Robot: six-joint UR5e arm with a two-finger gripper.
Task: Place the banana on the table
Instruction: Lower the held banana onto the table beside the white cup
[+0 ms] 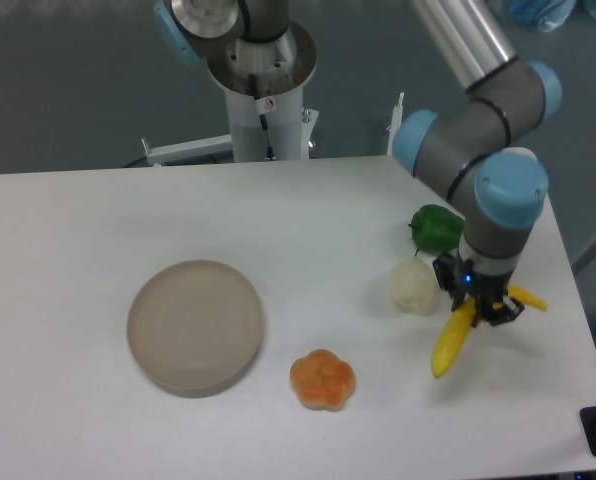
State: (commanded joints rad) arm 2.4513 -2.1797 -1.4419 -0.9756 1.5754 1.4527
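Banana (451,342) clamped in tool (478,305)

Banana (452,344) upper part hidden behind hand (481,309); fingertips indistinct.

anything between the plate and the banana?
Yes, in the camera view: the orange pumpkin sits on the table between the plate and the banana, slightly below the line. The claw holds the banana.

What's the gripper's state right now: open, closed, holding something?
Gripper: closed on the banana, which hangs tilted over the table, right of the whitish round object.
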